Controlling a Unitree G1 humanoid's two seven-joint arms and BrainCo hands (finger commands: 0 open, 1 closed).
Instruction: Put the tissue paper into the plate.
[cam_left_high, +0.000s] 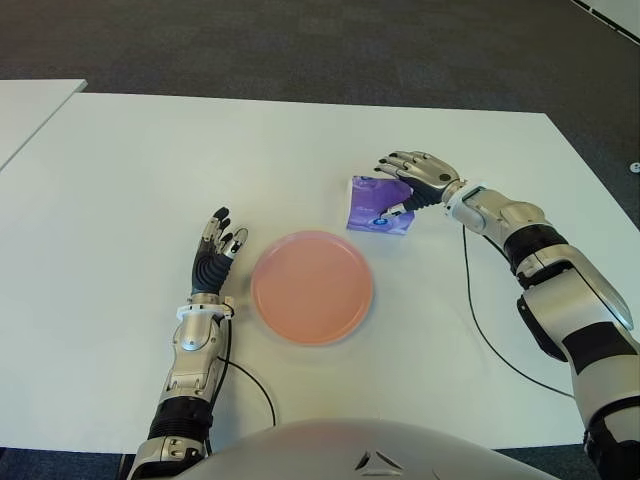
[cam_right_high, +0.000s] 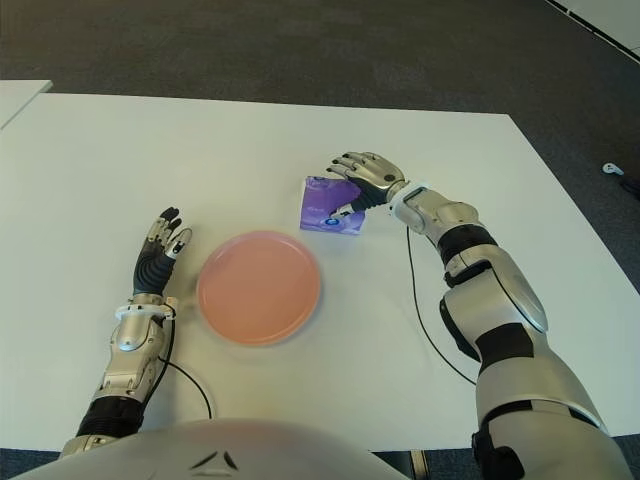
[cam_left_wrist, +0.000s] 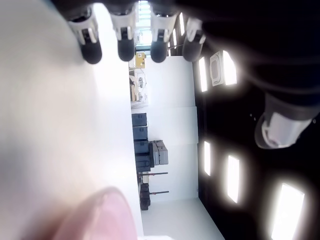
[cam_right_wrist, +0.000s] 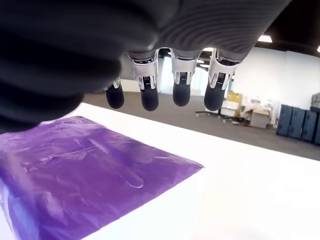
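Note:
A purple tissue paper pack (cam_left_high: 374, 203) lies flat on the white table (cam_left_high: 140, 170), just beyond the right rim of the round pink plate (cam_left_high: 311, 286). My right hand (cam_left_high: 408, 178) hovers over the pack's far right side, fingers spread and thumb low by its right edge. In the right wrist view the fingertips (cam_right_wrist: 181, 95) hang above the purple wrapper (cam_right_wrist: 75, 170) without touching it. My left hand (cam_left_high: 216, 245) shows left of the plate, fingers straight and holding nothing.
A thin black cable (cam_left_high: 480, 330) runs across the table under my right forearm. Another cable (cam_left_high: 255, 385) loops near my left forearm. A second white table (cam_left_high: 25, 110) stands at the far left. Dark carpet (cam_left_high: 300, 45) lies beyond the far edge.

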